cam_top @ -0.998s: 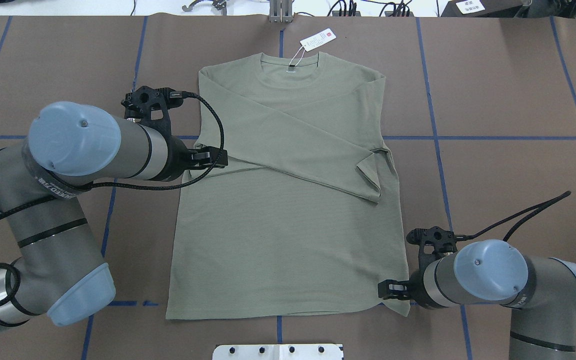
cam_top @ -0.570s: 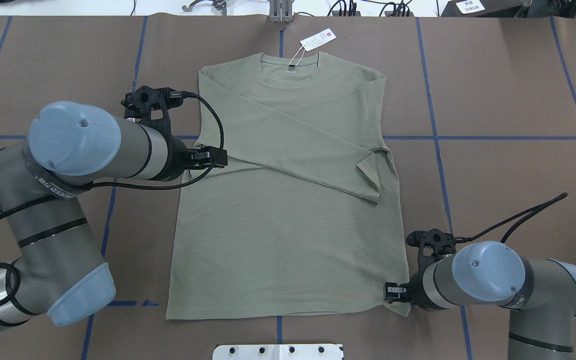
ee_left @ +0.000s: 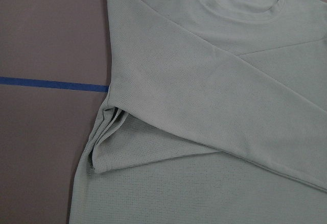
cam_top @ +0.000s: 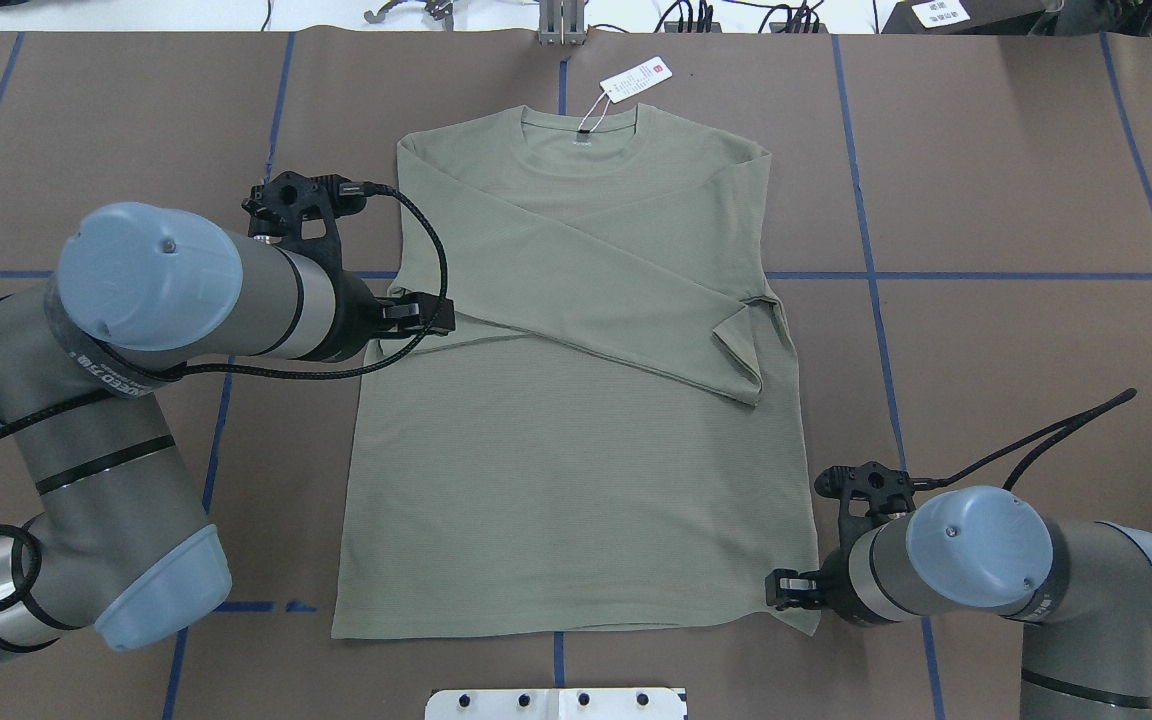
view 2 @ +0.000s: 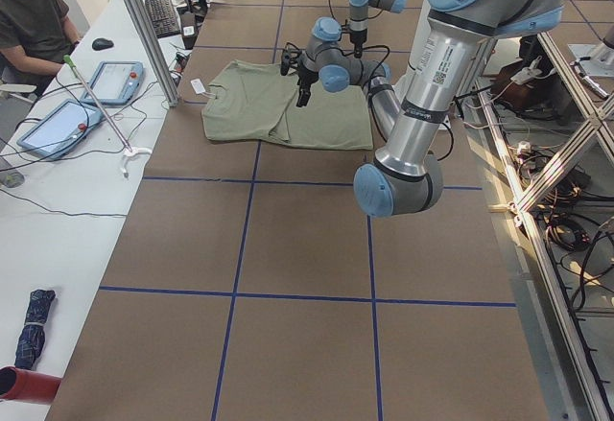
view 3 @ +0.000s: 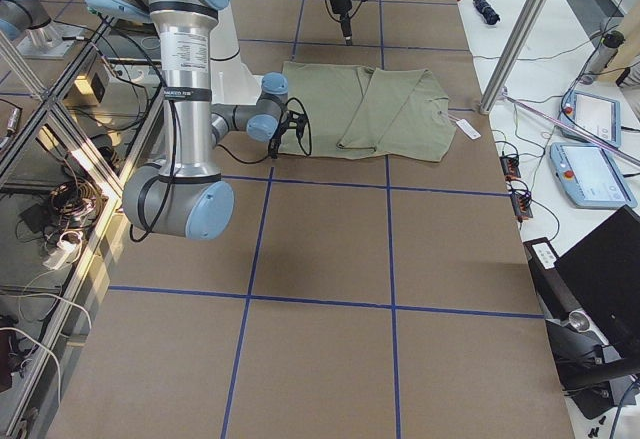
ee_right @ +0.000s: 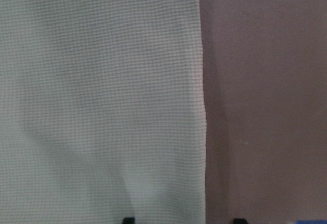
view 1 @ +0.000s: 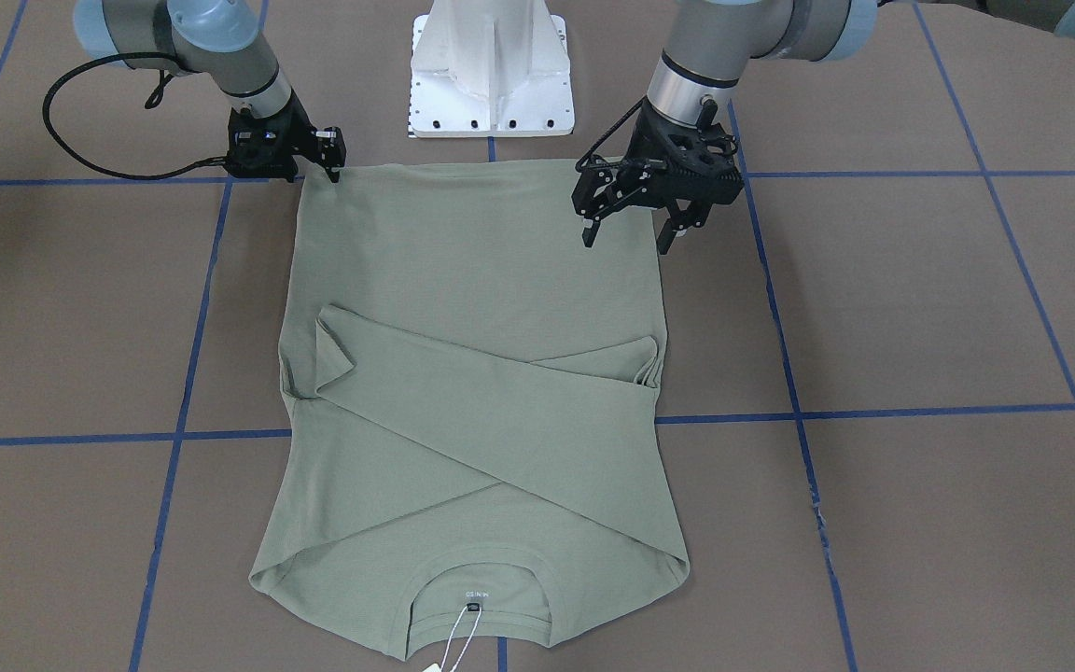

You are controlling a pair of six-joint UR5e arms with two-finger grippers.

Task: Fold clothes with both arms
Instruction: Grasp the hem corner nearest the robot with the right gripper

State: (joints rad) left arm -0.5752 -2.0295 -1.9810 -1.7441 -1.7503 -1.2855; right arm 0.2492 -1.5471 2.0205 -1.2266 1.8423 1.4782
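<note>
Overhead exterior view first: the green long-sleeved shirt is laid out flat in the middle of the table, neck toward the far edge, hem toward the robot's edge. Both sleeves are folded over the chest and crossed, and the white hang tag is seen lying on the table just past the collar. The left end effector is held at the shirt's left side edge, about level with the cuff tucked there. From the front-facing camera its fingers are seen spread wide above the fabric, nothing gripped. The right end effector is parked down low at the hem corner on the right side. In its wrist view two fingertips are seen set well apart with the shirt's edge running between them, so nothing's pinched there either.
</note>
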